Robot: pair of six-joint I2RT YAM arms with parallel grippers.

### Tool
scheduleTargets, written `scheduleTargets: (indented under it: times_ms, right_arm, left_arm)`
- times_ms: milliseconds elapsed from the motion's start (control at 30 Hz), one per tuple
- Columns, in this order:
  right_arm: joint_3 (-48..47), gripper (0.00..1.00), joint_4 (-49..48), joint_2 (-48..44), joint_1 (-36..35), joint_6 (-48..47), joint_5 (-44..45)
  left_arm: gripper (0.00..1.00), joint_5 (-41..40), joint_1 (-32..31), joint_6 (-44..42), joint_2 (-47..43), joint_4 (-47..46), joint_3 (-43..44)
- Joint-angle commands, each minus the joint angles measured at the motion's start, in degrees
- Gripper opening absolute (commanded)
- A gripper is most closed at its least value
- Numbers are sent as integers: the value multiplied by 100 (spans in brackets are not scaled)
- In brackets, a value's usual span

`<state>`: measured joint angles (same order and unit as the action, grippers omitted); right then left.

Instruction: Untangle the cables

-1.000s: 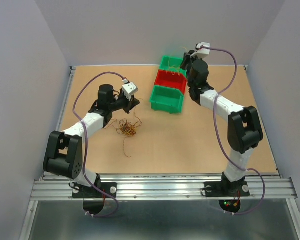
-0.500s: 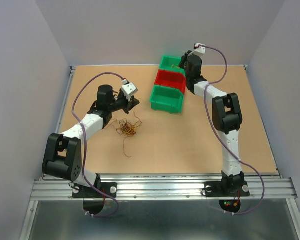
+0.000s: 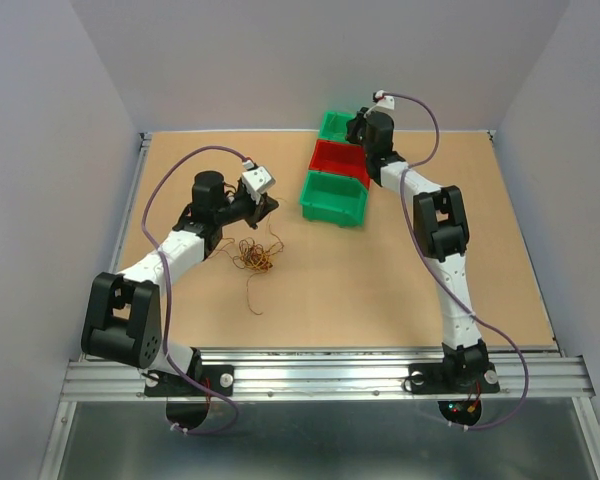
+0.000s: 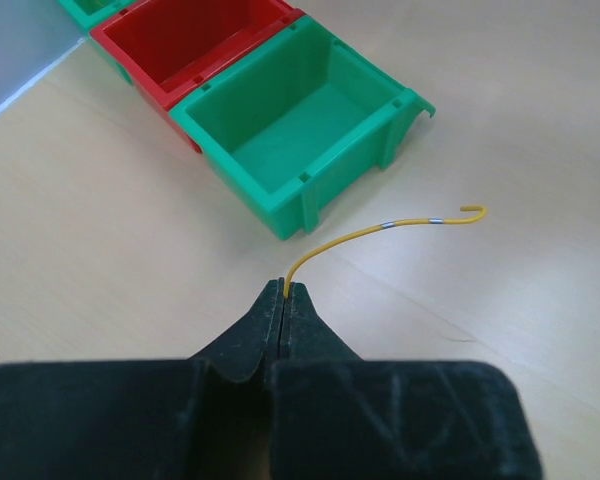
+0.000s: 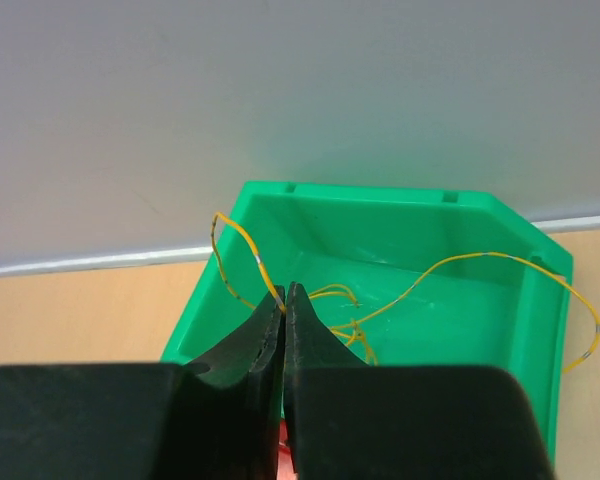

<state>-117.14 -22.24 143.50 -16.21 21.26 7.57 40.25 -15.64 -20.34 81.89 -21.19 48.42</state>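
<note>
A tangle of thin brown, orange and yellowish cables (image 3: 255, 255) lies on the table left of centre, one strand trailing toward the front. My left gripper (image 3: 271, 206) hovers just behind it, shut on a yellow cable (image 4: 380, 227) whose hooked free end points toward the near green bin (image 4: 300, 125). My right gripper (image 3: 353, 128) is over the far green bin (image 5: 460, 300), shut on a yellow cable (image 5: 242, 247). More yellow cable (image 5: 450, 270) loops inside that bin and hangs over its right rim.
Three bins stand in a diagonal row at the back centre: a near green one (image 3: 333, 197), a red one (image 3: 340, 160) and the far green one (image 3: 337, 126). Walls close in the table at the back and sides.
My right arm has moved down and slightly left, lowering its gripper over the far green bin. My left arm and the tangle have stayed put.
</note>
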Motion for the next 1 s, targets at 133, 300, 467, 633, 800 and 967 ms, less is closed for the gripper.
scheduleTargets:
  times_ms: [133, 300, 467, 633, 800, 967]
  right_arm:
    - [130, 40, 132, -779, 30, 45, -389]
    - [542, 68, 378, -1218, 21, -86, 42]
    - [1578, 83, 265, -2244, -40, -306, -89]
    - [3398, 83, -333, -3310, -146, -473, -722]
    - [4427, 84, -238, -4004, -671, -1059, -2642]
    - [5724, 92, -919, -4409, -1507, -1765, -3234]
  left_arm:
    - [0, 62, 26, -67, -314, -201, -44]
    - [0, 62, 35, -58, -322, -193, -44]
    - [0, 71, 34, -40, -401, -192, -52]
    - [0, 88, 26, -5, -656, -157, -105]
    - [0, 202, 35, 82, -911, -114, -131]
    - [0, 334, 35, 232, -1148, -43, -70]
